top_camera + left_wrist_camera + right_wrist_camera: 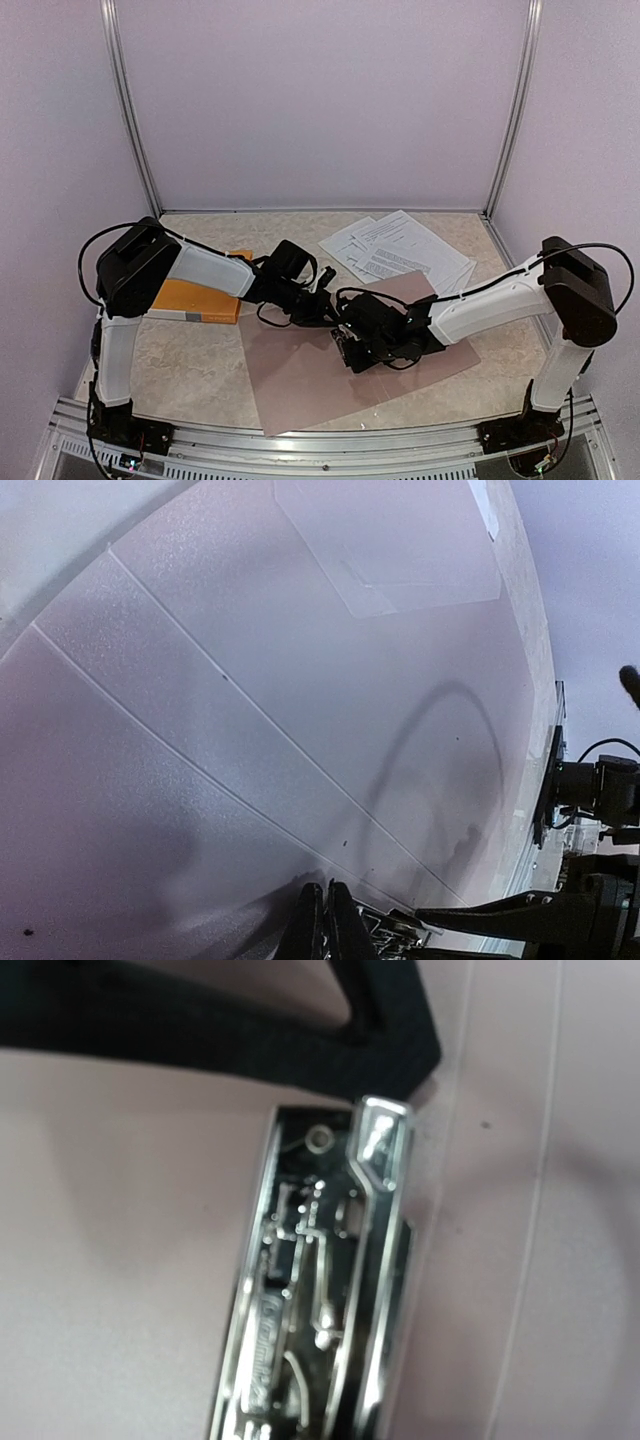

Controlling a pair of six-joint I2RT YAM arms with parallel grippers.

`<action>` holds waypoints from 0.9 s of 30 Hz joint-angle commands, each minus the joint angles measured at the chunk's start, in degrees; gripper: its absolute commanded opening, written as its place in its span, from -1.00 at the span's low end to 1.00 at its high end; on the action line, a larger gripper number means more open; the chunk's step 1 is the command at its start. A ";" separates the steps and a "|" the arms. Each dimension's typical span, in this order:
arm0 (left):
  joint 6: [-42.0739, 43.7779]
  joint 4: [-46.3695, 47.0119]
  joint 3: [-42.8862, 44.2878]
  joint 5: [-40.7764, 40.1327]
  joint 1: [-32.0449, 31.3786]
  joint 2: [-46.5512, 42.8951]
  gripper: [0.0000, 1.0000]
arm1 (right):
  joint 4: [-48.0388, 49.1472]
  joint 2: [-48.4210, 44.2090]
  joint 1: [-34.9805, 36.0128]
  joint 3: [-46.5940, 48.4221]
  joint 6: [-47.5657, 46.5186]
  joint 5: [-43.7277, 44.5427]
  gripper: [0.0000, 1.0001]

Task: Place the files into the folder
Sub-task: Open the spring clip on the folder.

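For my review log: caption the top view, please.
Left claw and right claw over the open folder; files lie loose beyond it.

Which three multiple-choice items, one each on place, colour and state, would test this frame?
1. Where do the files lie?
A. On the table, beyond the folder
B. Inside the folder
C. Stacked at the near edge

2. What colour is the flat object at the left?
A. Green
B. Orange
C. Blue

3. How does the folder lie?
A. Closed flat
B. Upright on its edge
C. Open and flat

Answers:
1 A: the top view shows the white sheets fanned out at the far side, not in the folder.
2 B: it shows orange beneath the left arm.
3 C: the pinkish cover is spread on the table, and the right wrist view shows the metal clip on its inner face.
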 commanded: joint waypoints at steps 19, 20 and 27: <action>-1.84 3.31 1.22 8.26 0.78 0.89 -0.56 | -4.52 1.55 0.64 -2.52 -1.12 -0.61 -0.71; -1.84 3.11 1.19 8.25 0.68 1.14 -0.56 | -4.62 1.49 0.63 -2.52 -1.20 -0.54 -0.71; -0.56 0.39 1.09 5.17 0.61 1.27 -0.57 | -4.60 1.63 0.63 -2.45 -1.46 -0.45 -0.72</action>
